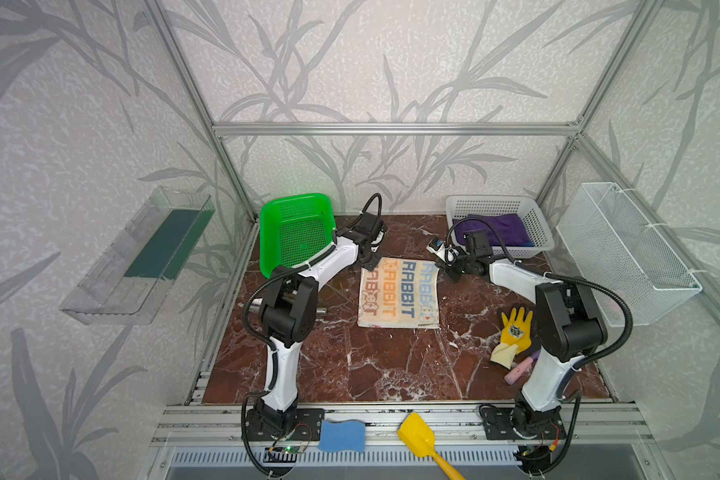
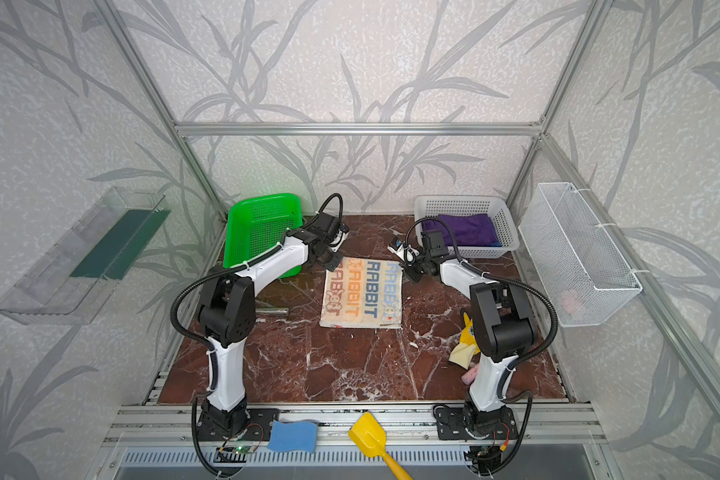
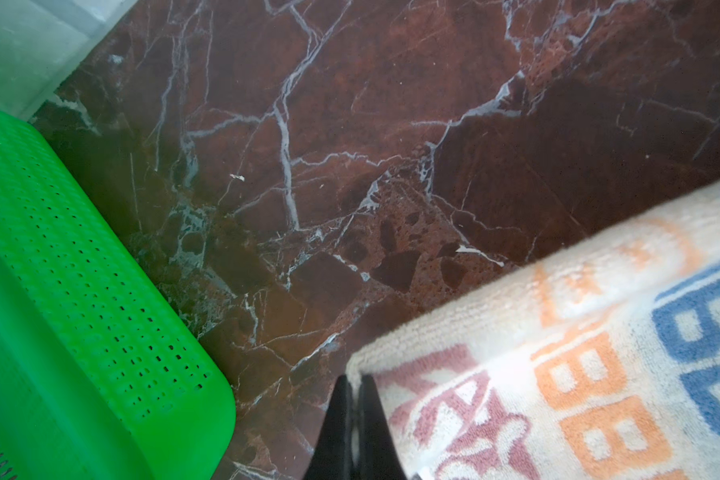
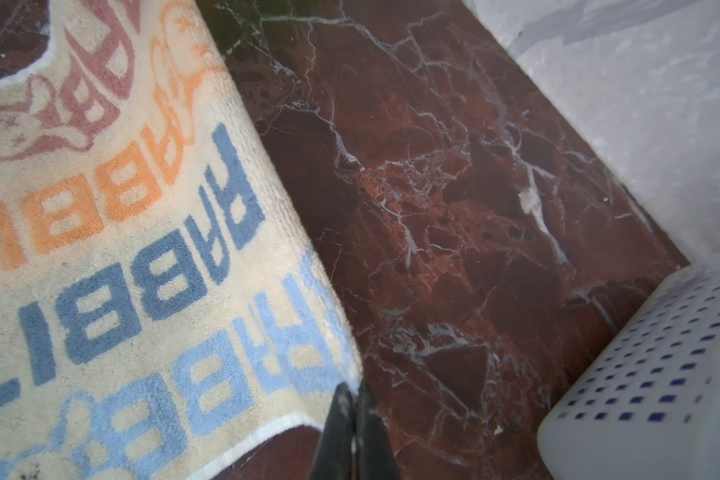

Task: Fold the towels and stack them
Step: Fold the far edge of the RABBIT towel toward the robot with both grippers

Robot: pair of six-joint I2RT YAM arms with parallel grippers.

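Rabbit towel (image 1: 398,293) lies mid-frame with both top corners pinched in the closed left gripper (image 3: 353,382) and right gripper (image 4: 352,388), its fold seemingly not yet done, while the purple towel (image 1: 497,228) sits in the white basket (image 1: 491,204), upper right.

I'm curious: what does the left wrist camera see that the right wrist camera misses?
Only the left wrist view shows the green basket. Only the right wrist view shows the white basket. Both show the towel on the table. Each also shows its own arm pinching a towel corner: the left end effector and the right end effector, both shut.
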